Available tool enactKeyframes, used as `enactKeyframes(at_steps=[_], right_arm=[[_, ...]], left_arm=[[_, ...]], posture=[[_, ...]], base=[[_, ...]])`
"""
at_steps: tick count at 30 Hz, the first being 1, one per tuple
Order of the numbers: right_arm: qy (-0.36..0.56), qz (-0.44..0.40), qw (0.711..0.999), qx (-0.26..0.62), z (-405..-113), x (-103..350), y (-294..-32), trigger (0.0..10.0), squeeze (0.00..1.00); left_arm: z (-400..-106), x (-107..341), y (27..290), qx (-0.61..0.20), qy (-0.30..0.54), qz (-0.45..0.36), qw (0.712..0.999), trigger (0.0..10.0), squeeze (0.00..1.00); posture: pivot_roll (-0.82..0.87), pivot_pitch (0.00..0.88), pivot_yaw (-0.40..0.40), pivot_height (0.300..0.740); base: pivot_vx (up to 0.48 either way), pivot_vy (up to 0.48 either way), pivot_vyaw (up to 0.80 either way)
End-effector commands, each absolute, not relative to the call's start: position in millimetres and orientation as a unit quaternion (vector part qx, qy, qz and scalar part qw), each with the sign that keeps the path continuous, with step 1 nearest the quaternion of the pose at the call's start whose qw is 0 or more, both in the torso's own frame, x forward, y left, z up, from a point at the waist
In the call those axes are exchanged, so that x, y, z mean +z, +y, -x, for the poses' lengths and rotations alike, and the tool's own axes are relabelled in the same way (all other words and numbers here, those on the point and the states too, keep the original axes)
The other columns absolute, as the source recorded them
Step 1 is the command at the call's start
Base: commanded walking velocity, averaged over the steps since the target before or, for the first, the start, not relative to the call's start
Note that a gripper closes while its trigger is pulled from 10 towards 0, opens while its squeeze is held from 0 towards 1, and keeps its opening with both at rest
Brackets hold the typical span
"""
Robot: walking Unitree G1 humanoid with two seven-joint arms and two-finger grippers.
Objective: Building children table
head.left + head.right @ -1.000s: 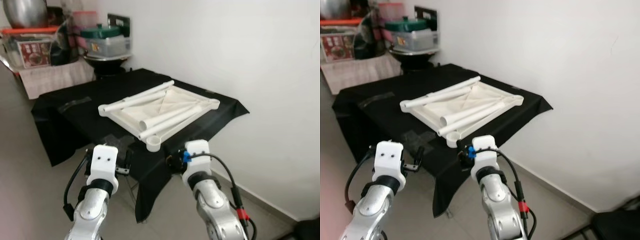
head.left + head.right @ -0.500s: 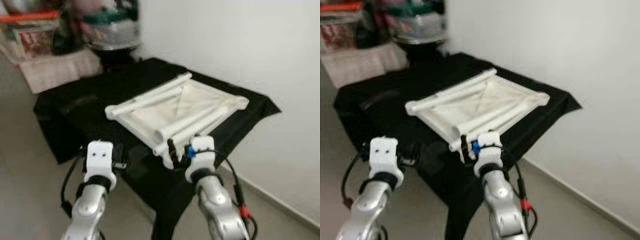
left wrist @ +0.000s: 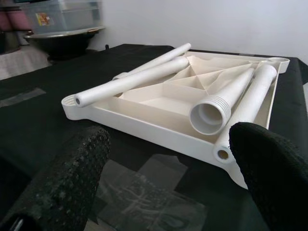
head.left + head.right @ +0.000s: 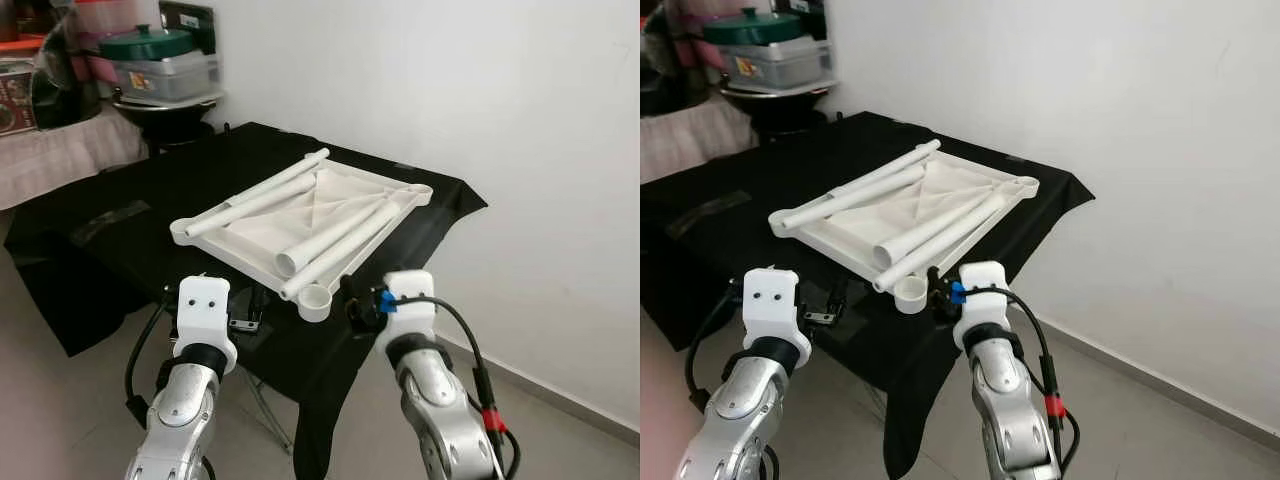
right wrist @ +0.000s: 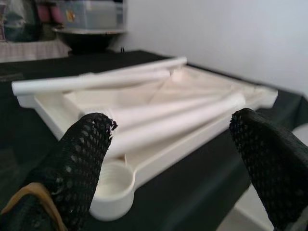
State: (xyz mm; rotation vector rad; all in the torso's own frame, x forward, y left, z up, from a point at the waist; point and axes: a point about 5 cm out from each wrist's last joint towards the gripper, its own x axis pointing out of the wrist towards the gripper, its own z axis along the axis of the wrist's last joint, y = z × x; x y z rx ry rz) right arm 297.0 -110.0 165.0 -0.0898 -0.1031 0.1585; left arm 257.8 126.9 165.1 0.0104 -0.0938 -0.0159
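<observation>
Lying upturned on black cloth, white tabletop cradling four legs, left pincer and right pincer spread.

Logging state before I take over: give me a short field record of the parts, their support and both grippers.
tabletop: white panel, underside up, flat on the black cloth
legs: four white tubes lying loose across the panel
corner socket: open round socket at the near corner
left gripper: open, short of the panel's near edge
right gripper: open, near the corner socket
contact: none
</observation>
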Motion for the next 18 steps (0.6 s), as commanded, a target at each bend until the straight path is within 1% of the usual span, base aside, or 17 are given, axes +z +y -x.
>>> enactKeyframes(at_steps=[1, 4, 6, 12, 16, 17, 18], right_arm=[[-0.046, 0.039, 0.995, 0.076, -298, 162, -114, 10.0, 0.0], [-0.052, 0.065, 0.993, 0.079, -313, 171, -113, 10.0, 0.0], [-0.056, 0.073, 0.992, 0.084, -317, 175, -112, 10.0, 0.0], [-0.07, 0.074, 0.99, 0.1, -327, 188, -105, 10.0, 0.0], [-0.069, 0.091, 0.989, 0.098, -332, 192, -103, 10.0, 0.0], [-0.068, 0.087, 0.989, 0.097, -334, 194, -104, 10.0, 0.0], [-0.053, 0.106, 0.989, 0.086, -344, 197, -106, 10.0, 0.0]], left_arm=[[-257, 164, 126, -0.005, -0.04, -0.003, 0.999, 10.0, 0.0], [-256, 164, 125, -0.004, -0.04, -0.009, 0.999, 10.0, 0.0], [-255, 164, 125, -0.003, -0.04, -0.01, 0.999, 10.0, 0.0], [-250, 160, 126, 0.002, -0.033, -0.012, 0.999, 10.0, 0.0], [-248, 158, 125, 0.002, -0.028, -0.012, 1.0, 10.0, 0.0], [-248, 158, 125, 0.001, -0.027, -0.012, 1.0, 10.0, 0.0], [-247, 156, 123, -0.004, -0.022, -0.01, 1.0, 10.0, 0.0]], posture=[[0.0, 0.0, -0.032, 0.74], [0.0, 0.0, -0.045, 0.74], [0.0, 0.0, -0.053, 0.74], [0.0, 0.0, -0.066, 0.74], [0.0, 0.0, -0.069, 0.74], [0.0, 0.0, -0.071, 0.74], [0.0, 0.0, -0.071, 0.74]], base=[[0.0, 0.0, 0.0], [0.0, 0.0, 0.8], [0.0, 0.0, 0.8], [0.0, 0.0, 0.8], [0.0, 0.0, 0.8], [0.0, 0.0, 0.0], [0.0, 0.0, 0.0]])
